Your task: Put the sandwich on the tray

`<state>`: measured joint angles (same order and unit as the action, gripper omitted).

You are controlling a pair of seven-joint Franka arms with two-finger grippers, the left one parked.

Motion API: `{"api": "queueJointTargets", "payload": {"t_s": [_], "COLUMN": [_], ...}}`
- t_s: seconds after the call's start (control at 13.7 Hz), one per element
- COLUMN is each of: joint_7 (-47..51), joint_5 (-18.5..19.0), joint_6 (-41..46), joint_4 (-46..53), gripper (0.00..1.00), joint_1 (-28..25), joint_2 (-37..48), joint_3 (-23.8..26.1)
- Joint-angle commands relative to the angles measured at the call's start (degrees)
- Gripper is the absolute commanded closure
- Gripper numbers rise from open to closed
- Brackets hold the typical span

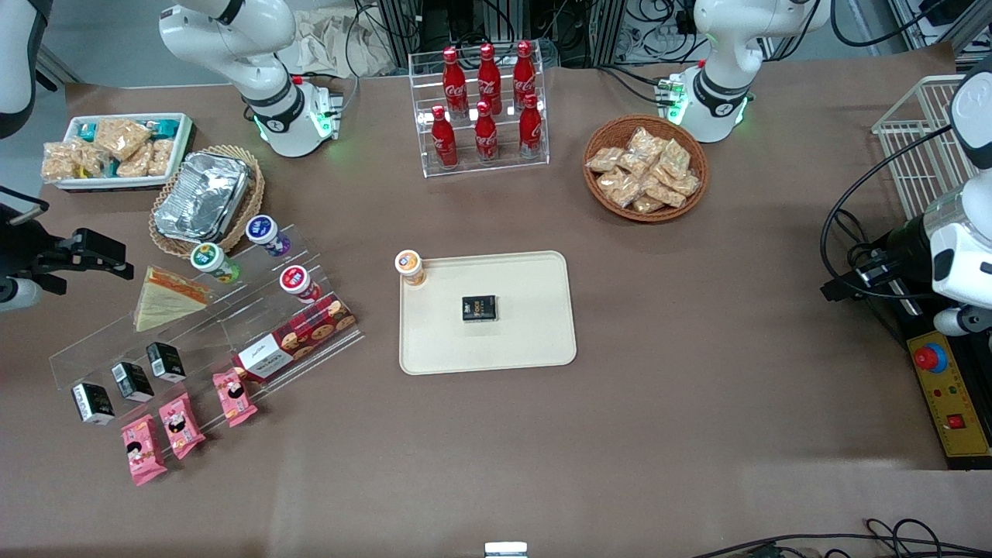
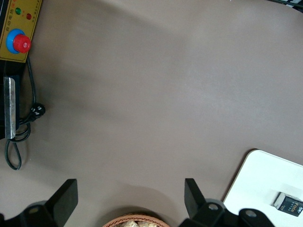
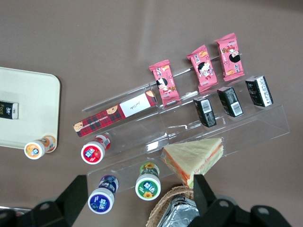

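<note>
Pink snack packets (image 1: 177, 423) lie closest to the front camera, at the foot of a clear stepped display stand (image 1: 201, 325). Mid-table sits the cream tray (image 1: 527, 341), carrying a small black box (image 1: 480, 308) and an orange-lidded cup (image 1: 410, 267). Up on the stand rests the wrapped sandwich (image 1: 165, 298). Above it, toward the working arm's end of the table, hangs the gripper (image 3: 137, 198), fingers spread wide, holding nothing.
</note>
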<state>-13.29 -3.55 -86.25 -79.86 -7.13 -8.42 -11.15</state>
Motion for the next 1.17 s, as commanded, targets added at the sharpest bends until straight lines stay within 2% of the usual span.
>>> {"api": "queueJointTargets", "payload": {"t_s": [0.0, 0.66, 0.8, 1.09], "joint_7": [-0.4, 0.2, 0.3, 0.5], "joint_5": [-0.3, -0.3, 0.3, 2.0], "joint_6": [-0.7, 0.9, 0.3, -7.2], "joint_4": [-0.3, -0.6, -4.4, -14.4], "gripper": [0.01, 0.01, 0.01, 0.01], "joint_1": [0.2, -0.1, 0.0, 0.2], "joint_2": [0.2, 0.5, 2.8, 9.3], "joint_3": [0.0, 0.0, -0.2, -0.3]}}
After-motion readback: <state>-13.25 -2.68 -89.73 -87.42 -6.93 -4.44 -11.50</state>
